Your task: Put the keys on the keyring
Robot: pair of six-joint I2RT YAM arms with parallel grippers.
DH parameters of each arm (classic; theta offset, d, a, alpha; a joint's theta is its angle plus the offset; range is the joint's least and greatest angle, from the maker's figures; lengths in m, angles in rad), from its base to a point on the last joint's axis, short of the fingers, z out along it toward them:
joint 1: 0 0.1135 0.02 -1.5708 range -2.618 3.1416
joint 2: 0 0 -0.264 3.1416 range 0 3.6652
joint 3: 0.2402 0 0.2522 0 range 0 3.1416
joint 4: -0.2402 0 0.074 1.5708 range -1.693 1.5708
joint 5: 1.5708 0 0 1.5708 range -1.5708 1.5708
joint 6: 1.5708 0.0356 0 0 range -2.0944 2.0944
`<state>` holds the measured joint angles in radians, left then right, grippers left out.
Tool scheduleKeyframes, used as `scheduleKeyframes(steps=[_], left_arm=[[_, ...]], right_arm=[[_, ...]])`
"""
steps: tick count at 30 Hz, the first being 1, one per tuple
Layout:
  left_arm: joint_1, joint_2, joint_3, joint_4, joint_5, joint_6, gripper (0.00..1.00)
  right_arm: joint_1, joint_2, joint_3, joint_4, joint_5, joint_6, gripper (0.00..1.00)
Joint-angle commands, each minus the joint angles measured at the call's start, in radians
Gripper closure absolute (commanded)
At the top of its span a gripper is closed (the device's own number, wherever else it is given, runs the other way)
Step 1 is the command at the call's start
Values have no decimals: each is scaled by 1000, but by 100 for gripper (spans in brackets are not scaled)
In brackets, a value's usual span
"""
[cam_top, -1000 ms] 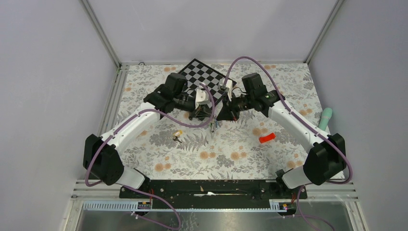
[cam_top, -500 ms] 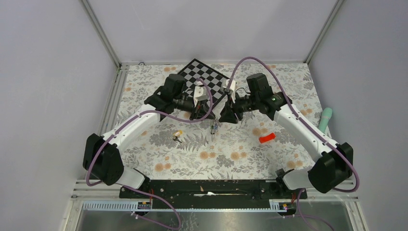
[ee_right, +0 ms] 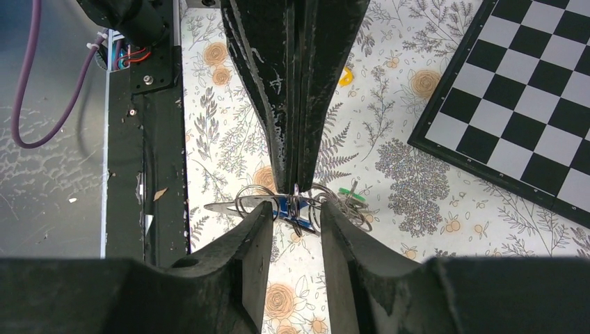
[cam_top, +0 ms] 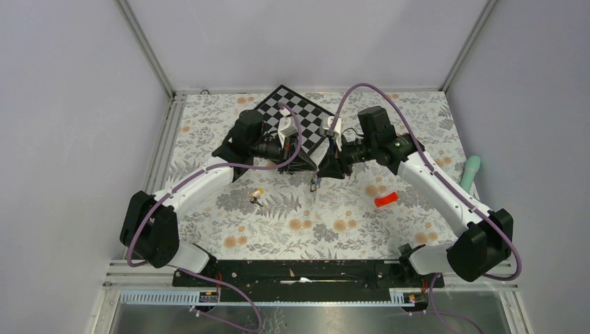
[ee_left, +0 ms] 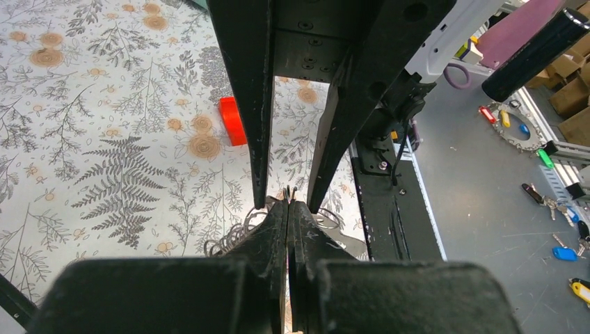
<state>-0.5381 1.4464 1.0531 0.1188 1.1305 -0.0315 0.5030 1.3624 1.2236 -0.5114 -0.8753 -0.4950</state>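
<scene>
My left gripper [ee_left: 289, 203] is shut on a thin metal part of the keyring [ee_right: 229, 207], a flat grey piece with several wire loops. The bunch hangs well above the table [cam_top: 314, 185]. A blue-tagged key [ee_right: 286, 207] and a green-tagged key [ee_right: 348, 192] hang in it. My right gripper [ee_right: 296, 224] stands open, one finger on each side of the bunch, and I cannot tell whether they touch it. In the top view the left gripper [cam_top: 306, 169] and right gripper [cam_top: 321, 172] meet tip to tip. A yellow-tagged key [cam_top: 256, 195] lies loose on the cloth, left of them.
A black-and-white checkerboard [cam_top: 296, 113] lies behind the grippers. A red block [cam_top: 386, 200] sits on the floral cloth to the right, and a teal object [cam_top: 471, 172] leans at the right wall. The black base rail [cam_top: 299, 271] runs along the near edge.
The right gripper has opened from shut, its jaws now apart around the hanging bunch. Both arms have shifted slightly right. The left gripper stays shut on the bunch.
</scene>
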Motion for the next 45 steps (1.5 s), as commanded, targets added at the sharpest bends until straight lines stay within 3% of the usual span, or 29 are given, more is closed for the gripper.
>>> scheduleKeyframes(steps=[1, 20, 26, 34, 45], left_arm=[[6, -18, -2, 130, 51, -59, 100], [10, -18, -13, 108, 41, -15, 100], [10, -21, -16, 113, 53, -28, 100], [10, -18, -54, 261, 72, -153, 100], [10, -18, -70, 295, 79, -180, 100]], right_arm=[[3, -22, 12, 8, -16, -14, 62], [-9, -86, 36, -79, -7, -74, 56], [-11, -59, 50, -44, -10, -39, 62], [-11, -22, 42, 11, -44, 17, 69], [-11, -13, 32, 29, -56, 24, 77]])
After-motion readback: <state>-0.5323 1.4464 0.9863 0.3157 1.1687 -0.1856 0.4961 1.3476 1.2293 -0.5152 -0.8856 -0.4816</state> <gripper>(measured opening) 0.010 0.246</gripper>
